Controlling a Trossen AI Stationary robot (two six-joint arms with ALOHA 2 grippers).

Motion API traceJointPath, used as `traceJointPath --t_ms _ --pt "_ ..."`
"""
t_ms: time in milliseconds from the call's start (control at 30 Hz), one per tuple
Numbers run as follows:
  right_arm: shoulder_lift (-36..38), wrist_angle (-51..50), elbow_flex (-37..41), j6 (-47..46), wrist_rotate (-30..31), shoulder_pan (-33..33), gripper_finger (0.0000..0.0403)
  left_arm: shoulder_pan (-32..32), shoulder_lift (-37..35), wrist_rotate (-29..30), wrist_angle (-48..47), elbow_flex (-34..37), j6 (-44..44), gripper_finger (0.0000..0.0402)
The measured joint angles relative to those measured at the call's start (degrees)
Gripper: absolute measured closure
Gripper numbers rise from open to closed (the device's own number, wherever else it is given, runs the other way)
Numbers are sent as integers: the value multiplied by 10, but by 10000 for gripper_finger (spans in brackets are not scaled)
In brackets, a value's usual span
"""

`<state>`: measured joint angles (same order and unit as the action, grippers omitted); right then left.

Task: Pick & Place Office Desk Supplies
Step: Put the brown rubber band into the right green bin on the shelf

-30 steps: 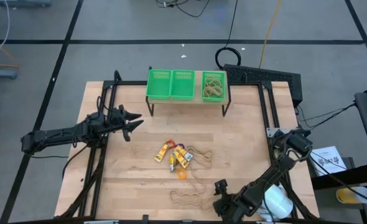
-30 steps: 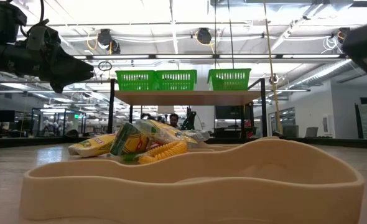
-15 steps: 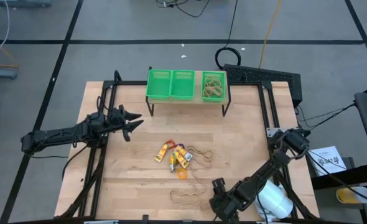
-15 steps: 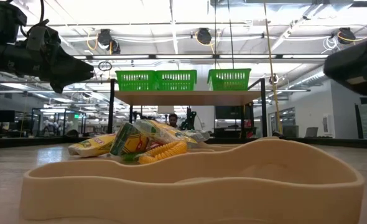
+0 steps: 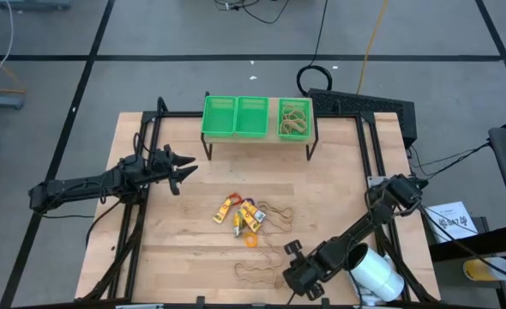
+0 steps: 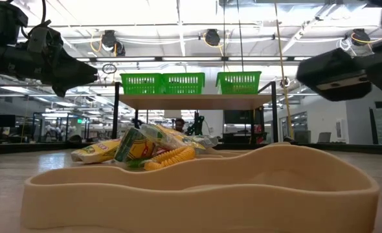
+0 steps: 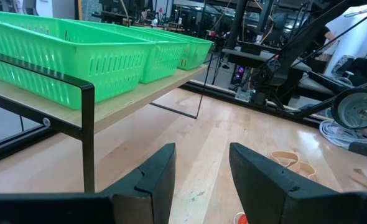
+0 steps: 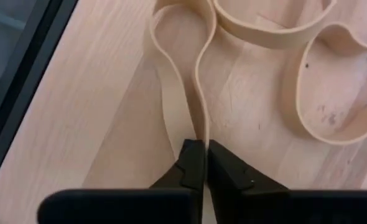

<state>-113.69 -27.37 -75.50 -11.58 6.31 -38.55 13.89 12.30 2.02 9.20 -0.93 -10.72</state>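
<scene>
Tan rubber-band loops [image 5: 257, 273] lie flat on the wooden table near its front edge; in the low view one loop [image 6: 197, 188] fills the foreground. My right gripper [image 5: 289, 273] is at their right end, slanting down, shut on a band [image 8: 199, 93]. A pile of small yellow packets and an orange ring [image 5: 243, 216] lies mid-table. My left gripper [image 5: 184, 168] hovers over the table's left side, pointing level, with its fingers [image 7: 196, 180] apart around nothing. My right gripper pinches one strand of a tan rubber-band loop [image 8: 199, 132] between its two fingertips, at the loop's narrow end. The fingers slant down from the table's right side. The rest of the loop lies slack on the table.
A shelf at the back carries three green baskets [image 5: 257, 117]; the right one [image 5: 294, 118] holds rubber bands. A large white cylinder [image 5: 375, 273] lies by my right arm at the near right corner. More thin bands [image 5: 274, 213] lie beside the pile.
My right gripper has swung along the near edge toward the table's left, up to the rubber-band loops, and more of the white cylinder behind the arm has come into view. My left arm has kept still.
</scene>
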Motion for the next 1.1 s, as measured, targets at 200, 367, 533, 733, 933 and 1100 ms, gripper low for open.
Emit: traceJointPath --t_ms 200,367,533,733,933,1100 --pt "24 -9 3 30 9 23 396 0 0 0 0 0 0 243" --pt "86 -9 1 38 27 47 399 0 0 0 0 0 0 243" --pt "141 -18 2 62 72 68 400 0 0 0 -1 0 0 243" --pt "210 -17 1 69 118 105 401 0 0 0 0 0 0 243" --pt "269 2 1 124 194 154 400 0 0 0 0 0 0 243" --pt "304 23 1 200 263 206 400 0 0 0 0 0 0 243"
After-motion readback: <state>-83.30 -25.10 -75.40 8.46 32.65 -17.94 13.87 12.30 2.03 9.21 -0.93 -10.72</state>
